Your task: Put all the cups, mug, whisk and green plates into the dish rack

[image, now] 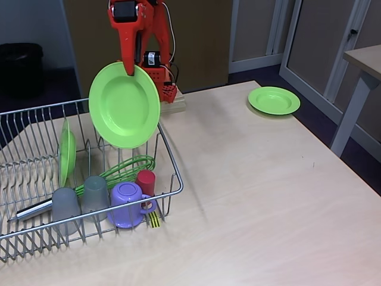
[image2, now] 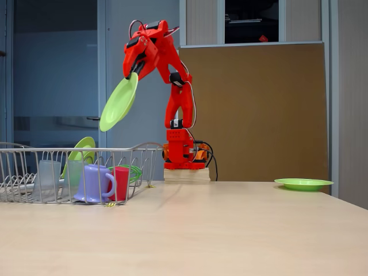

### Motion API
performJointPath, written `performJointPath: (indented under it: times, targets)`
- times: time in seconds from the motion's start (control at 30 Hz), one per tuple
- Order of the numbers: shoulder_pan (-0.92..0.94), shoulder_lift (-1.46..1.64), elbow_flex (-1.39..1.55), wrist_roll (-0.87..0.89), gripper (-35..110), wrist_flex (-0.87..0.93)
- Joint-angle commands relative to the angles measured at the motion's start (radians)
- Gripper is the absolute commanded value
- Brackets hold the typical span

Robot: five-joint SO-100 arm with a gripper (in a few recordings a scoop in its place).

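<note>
The jaws are clamped on the top rim of a green plate (image: 124, 106), so the red gripper (image: 130, 70) carries it by the edge, hanging tilted in the air above the far right part of the dish rack (image: 172, 164); in the other fixed view the same held plate (image2: 119, 102) slants down to the left from the gripper (image2: 135, 72), well clear of the rack's wire rim (image2: 86, 150). A second green plate (image: 67, 152) stands on edge between the prongs in the left half of the rack. A third green plate (image: 274, 100) lies flat on the wooden table (image: 268, 196) at the far right, well apart from the rack. Inside the rack's near side stand two translucent grey cups (image: 65, 208) (image: 95, 194) side by side, mouths down, with the purple mug (image: 126, 204) just right of them and the red cup (image: 145, 180) behind the mug. The whisk (image: 122, 170) lies across the rack, its green loops near the red cup and its silver handle pointing to the near left corner. A yellow-black striped tag (image: 154, 220) hangs at the rack's front edge below the mug.
</note>
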Motion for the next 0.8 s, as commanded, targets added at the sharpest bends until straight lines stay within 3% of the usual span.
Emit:
performJointPath:
  times: [0.0, 0.77]
  targets:
    - [0.091, 0.077, 0.087, -0.021, 0, -0.009]
    - [0.328, 0.057, 0.370, -0.115, 0, -0.167]
